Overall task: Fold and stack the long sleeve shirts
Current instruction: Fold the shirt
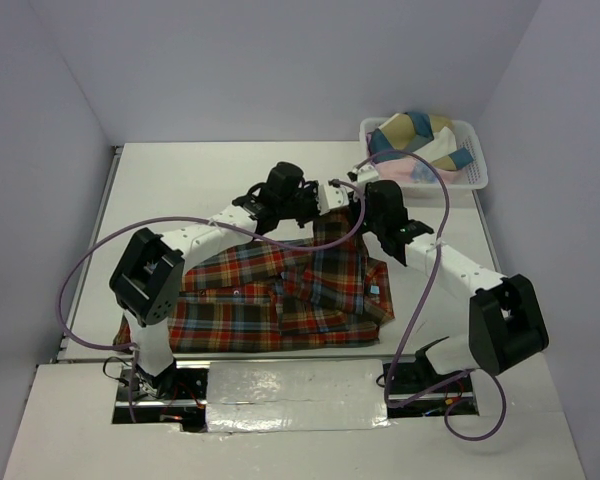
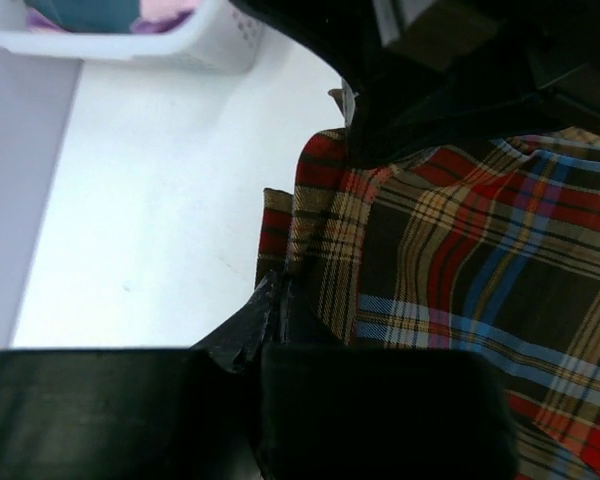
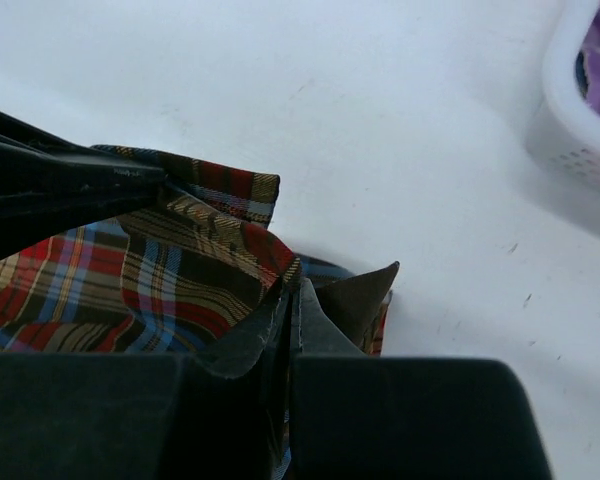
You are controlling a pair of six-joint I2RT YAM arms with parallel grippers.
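Soft, even light fills the overhead view; the flat white table [image 1: 180, 190] is bright with faint shadows, and its glossy near strip [image 1: 280, 385] glares. At the wrists, the black left gripper [image 2: 277, 300] and black right gripper [image 3: 293, 300] are dark, blurred masses; the red-orange, brown and blue plaid flannel shirt [image 2: 460, 250] is sharp.
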